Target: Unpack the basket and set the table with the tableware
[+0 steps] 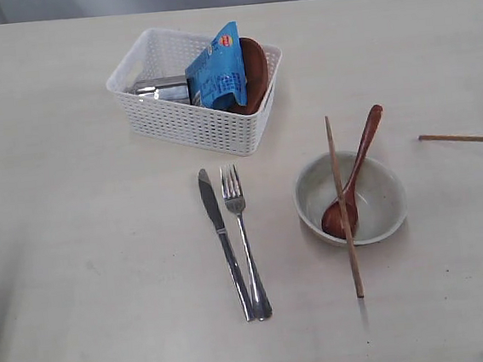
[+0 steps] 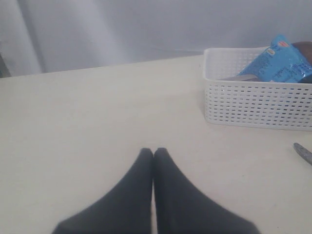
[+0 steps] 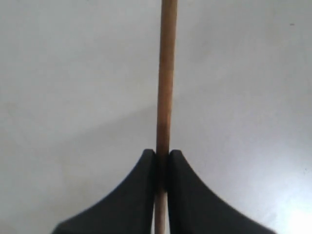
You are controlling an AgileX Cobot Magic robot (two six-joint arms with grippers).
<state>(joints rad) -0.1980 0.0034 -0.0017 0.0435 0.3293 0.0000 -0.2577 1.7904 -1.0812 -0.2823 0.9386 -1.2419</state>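
The white basket (image 1: 193, 121) stands at the back of the table (image 1: 85, 247) and holds a steel cup (image 1: 163, 90), a blue snack packet (image 1: 218, 68) and a brown plate (image 1: 254, 73). A knife (image 1: 221, 234) and fork (image 1: 243, 232) lie side by side in front of it. To their right, a cream bowl (image 1: 389, 205) holds a wooden spoon (image 1: 354, 179), and one chopstick (image 1: 344, 205) rests across its rim. My right gripper (image 3: 162, 155) is shut on a second chopstick (image 3: 165, 73), whose end shows at the exterior view's right edge (image 1: 464, 138). My left gripper (image 2: 153, 152) is shut and empty, apart from the basket (image 2: 258, 102).
The knife's tip (image 2: 303, 153) shows at the edge of the left wrist view. A pale wall or curtain (image 2: 122, 29) runs behind the table's far edge. Neither arm shows in the exterior view.
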